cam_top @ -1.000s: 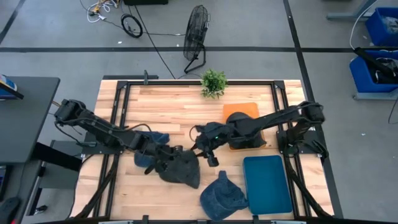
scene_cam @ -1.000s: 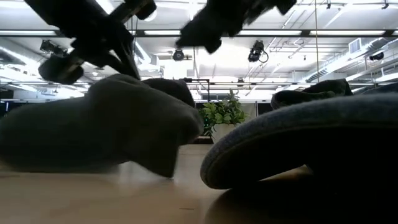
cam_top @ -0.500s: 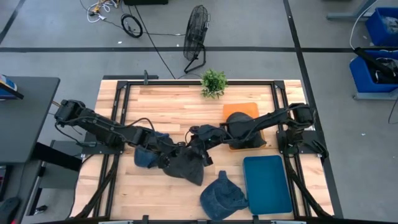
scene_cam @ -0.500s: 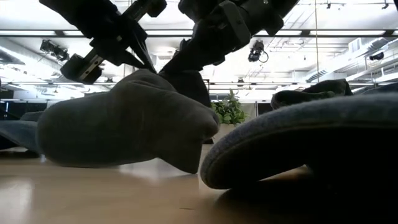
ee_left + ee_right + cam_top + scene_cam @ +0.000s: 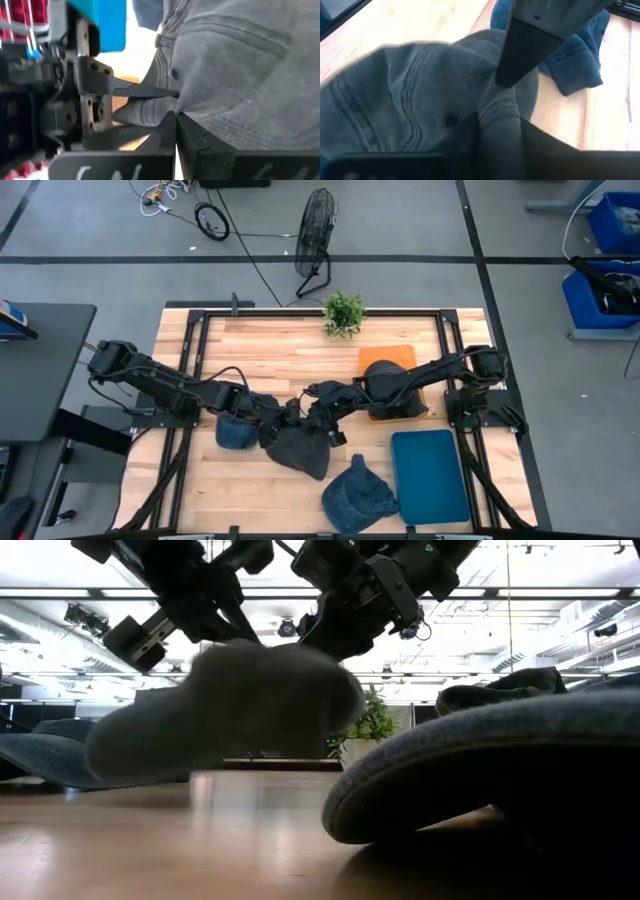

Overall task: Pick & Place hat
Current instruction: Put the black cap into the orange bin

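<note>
The grey hat [image 5: 300, 448] sits mid-table between both grippers and shows blurred in the low view [image 5: 230, 710]. My left gripper [image 5: 283, 418] comes from the table's left and is shut on the hat's crown. My right gripper [image 5: 318, 418] comes from the right and is shut on it too, close beside the left one. A blue hat [image 5: 238, 430] lies flat just left of the grey one. A second blue hat [image 5: 358, 492] lies by the near edge. A dark hat [image 5: 395, 400] rests on an orange pad [image 5: 385, 360]. My left gripper pinches a bunched fold of the grey hat's crown [image 5: 176, 107] between its two fingers, slanting down from the table's left. The hat hangs below the fingers, its underside just above the table [image 5: 150, 772]. My right gripper pinches a raised fold of the crown [image 5: 497, 107] between its two fingers, slanting down from the table's right, right beside the left gripper's finger [image 5: 530, 45]. The crown spreads out below the hold.
A blue tray [image 5: 430, 475] lies at the near right, next to the second blue hat. A potted plant [image 5: 343, 312] stands at the far edge. The black frame rails [image 5: 190, 380] run along both sides. Bare wood shows in the far left part [image 5: 270, 355].
My right gripper has moved down to the grey hat and taken hold of its crown. My left gripper has moved right and slightly toward the far edge with the hat. The hat, which already hung from my left gripper, has been bunched up and raised off the surface.
</note>
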Controlling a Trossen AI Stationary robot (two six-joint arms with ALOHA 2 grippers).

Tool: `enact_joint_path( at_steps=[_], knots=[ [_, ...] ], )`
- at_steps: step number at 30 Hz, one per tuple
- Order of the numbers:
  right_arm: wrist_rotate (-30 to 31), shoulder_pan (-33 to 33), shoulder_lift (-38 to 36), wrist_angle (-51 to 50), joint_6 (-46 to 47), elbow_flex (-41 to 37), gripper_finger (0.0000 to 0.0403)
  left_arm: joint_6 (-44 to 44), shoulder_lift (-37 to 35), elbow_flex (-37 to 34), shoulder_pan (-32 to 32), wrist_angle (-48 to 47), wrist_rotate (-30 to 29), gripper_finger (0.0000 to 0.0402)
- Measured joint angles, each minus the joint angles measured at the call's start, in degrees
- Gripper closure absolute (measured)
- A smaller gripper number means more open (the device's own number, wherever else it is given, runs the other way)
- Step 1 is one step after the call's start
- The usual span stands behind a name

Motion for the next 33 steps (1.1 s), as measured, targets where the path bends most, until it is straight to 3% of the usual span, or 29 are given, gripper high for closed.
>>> enact_joint_path(
  at_steps=[5,13,17,22,27,33],
  knots=[
    [-0.33,0.01,0.00,-0.67,0.79,0.00,0.0385,-8.14,0.02,0.00,0.02,0.22,-0.08,0.0379],
    [0.61,0.04,0.00,-1.03,7.58,-0.02,0.0362,-15.24,0.02,0.00,0.02,0.61,-0.52,0.0294],
    [8.29,0.11,-0.01,-1.09,16.49,-0.02,0.0379,-21.67,0.02,0.00,0.04,0.63,-0.73,0.0268],
    [16.74,0.48,-3.04,-7.35,22.20,-0.02,0.0389,-31.18,0.02,0.00,0.02,0.62,-0.57,0.0265],
    [33.31,2.06,-11.78,-23.69,29.81,2.19,0.0389,-37.72,0.02,0.00,0.02,0.26,-0.64,0.0275],
    [42.87,3.56,-25.11,-44.19,40.44,5.67,0.0389,-37.52,0.02,0.00,0.27,0.28,-6.03,0.0280]
  ],
)
